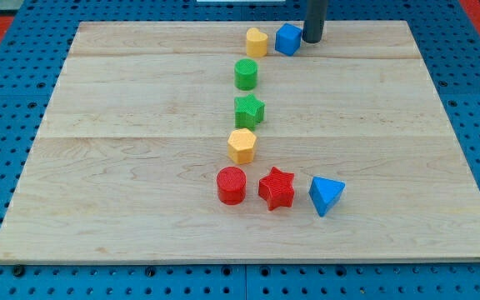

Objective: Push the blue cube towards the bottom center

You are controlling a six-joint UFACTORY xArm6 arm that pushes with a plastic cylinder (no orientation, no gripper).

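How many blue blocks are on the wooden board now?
2: the blue cube at the view's top, touching my tip, and the blue pyramid-like block at lower right. None seems hidden.

At the board's [140, 233] twelve o'clock edge you find the blue cube [287, 39], with the yellow heart [257, 42] just beside it at nine o'clock and my tip [312, 40] just beside it at three. Below the heart a column runs toward six o'clock: green cylinder [246, 74], green star [249, 109], yellow hexagon [242, 145], red cylinder [232, 185]. At that last cylinder's three o'clock sit the red star [277, 187], then the blue pyramid [326, 195].
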